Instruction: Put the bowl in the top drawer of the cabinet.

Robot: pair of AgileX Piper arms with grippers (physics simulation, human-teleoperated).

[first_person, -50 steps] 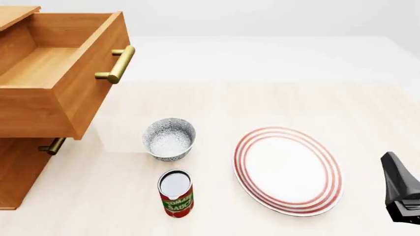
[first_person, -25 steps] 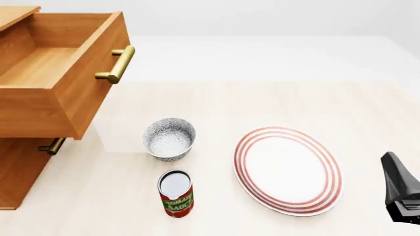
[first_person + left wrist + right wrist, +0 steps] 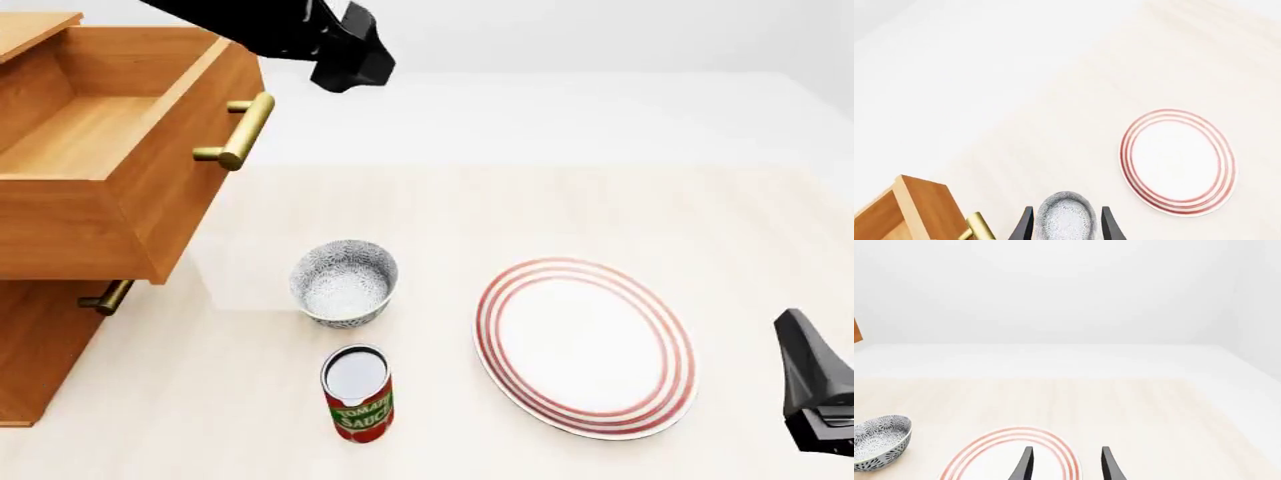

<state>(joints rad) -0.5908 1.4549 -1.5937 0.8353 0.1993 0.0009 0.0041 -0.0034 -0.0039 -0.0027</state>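
The bowl (image 3: 344, 282) stands upright on the table (image 3: 561, 210), just below and to the right of the pulled-out top drawer (image 3: 120, 150) in the front view, with nothing holding it. That drawer of the cabinet (image 3: 40, 340) is already open and, as far as its floor shows, bare, so the opening step looks done; grasping the bowl, lifting it and setting it inside all remain. The left gripper (image 3: 1067, 227) hangs high above the table near the drawer's brass handle (image 3: 240, 130), its fingers spread and empty; in its wrist view the bowl appears between the two fingertips, but the front view shows it far above the bowl, so this is only alignment. I judge it is poised to come down on the bowl. The right gripper (image 3: 1066, 465) rests low at the table's right edge beside the red-ringed plate (image 3: 585, 346), fingers likewise apart and pinching nothing. Just in front of the bowl stands a red can (image 3: 358, 392) whose label reads "TOMATO SAUCE", the first word partly cut by the curve of the tin. No other writing is legible.
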